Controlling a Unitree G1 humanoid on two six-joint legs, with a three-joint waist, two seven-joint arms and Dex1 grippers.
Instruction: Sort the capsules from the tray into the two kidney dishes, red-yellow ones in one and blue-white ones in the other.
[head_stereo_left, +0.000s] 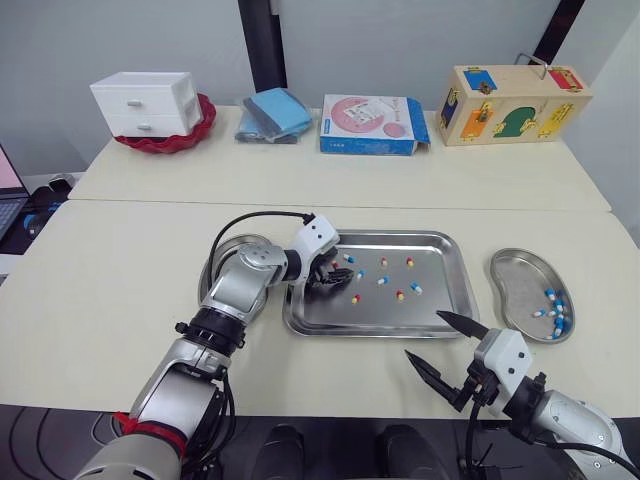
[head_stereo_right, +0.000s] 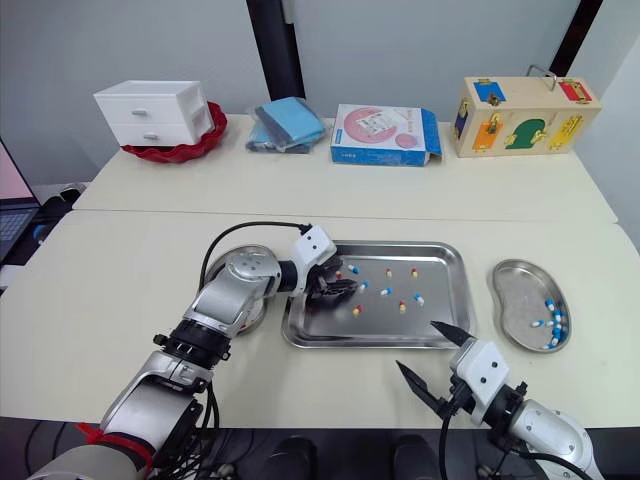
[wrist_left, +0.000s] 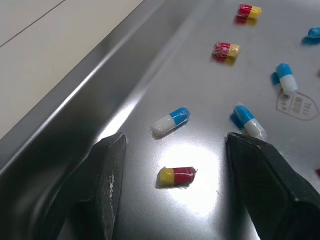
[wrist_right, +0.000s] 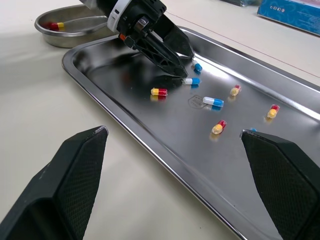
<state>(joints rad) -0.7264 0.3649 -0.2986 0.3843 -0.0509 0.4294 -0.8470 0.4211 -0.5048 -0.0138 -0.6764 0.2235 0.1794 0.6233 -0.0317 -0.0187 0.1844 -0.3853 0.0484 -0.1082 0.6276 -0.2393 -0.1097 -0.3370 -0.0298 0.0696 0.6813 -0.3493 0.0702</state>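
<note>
A steel tray (head_stereo_left: 455, 300) holds several loose capsules, both red-yellow and blue-white. My left gripper (head_stereo_left: 328, 274) is open and lowered into the tray's left part. In the left wrist view its fingers straddle a red-yellow capsule (wrist_left: 176, 175), with a blue-white capsule (wrist_left: 170, 121) just beyond it. Left of the tray, the left kidney dish (head_stereo_left: 218, 258) holds a red-yellow capsule (wrist_right: 54, 25). The right kidney dish (head_stereo_left: 515, 275) holds several blue-white capsules (head_stereo_left: 552, 312). My right gripper (head_stereo_left: 424, 336) hovers open and empty over the table in front of the tray's near right corner.
On the far table stand a white drawer box (head_stereo_left: 145, 103) on a red bowl, folded blue cloths (head_stereo_left: 273, 114), a pink and blue carton (head_stereo_left: 372, 124) and a wooden puzzle box (head_stereo_left: 512, 104). A laptop (head_stereo_left: 8, 195) is at the far left.
</note>
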